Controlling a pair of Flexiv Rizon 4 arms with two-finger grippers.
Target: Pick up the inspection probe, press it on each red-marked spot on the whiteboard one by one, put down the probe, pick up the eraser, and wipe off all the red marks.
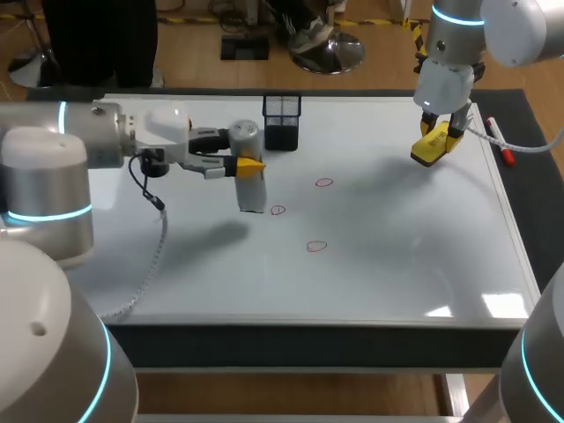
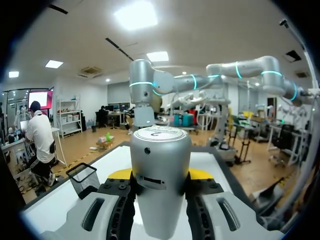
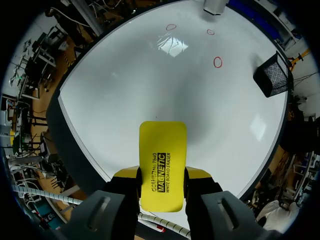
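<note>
Two grippers are over the whiteboard, each one with a thing in it. My left arm comes in from the left edge, and the left gripper has its jaws clamped from two sides on the inspection probe, a silver cylinder that stands nearly upright. The probe is left of the middle of the surface. Its lower end is just beside one red mark, on the left side of it; if it touches the surface, I cannot tell. Behind the probe, near the far edge, stands a black mesh basket. A second red mark lies nearer to the front edge, and a third red mark is a little to the right, toward the far edge. Near the far right corner the right gripper hangs above the surface, its jaws closed on a yellow eraser that sticks out past the fingertips. A pen with a red cap lies along the right edge.
</note>
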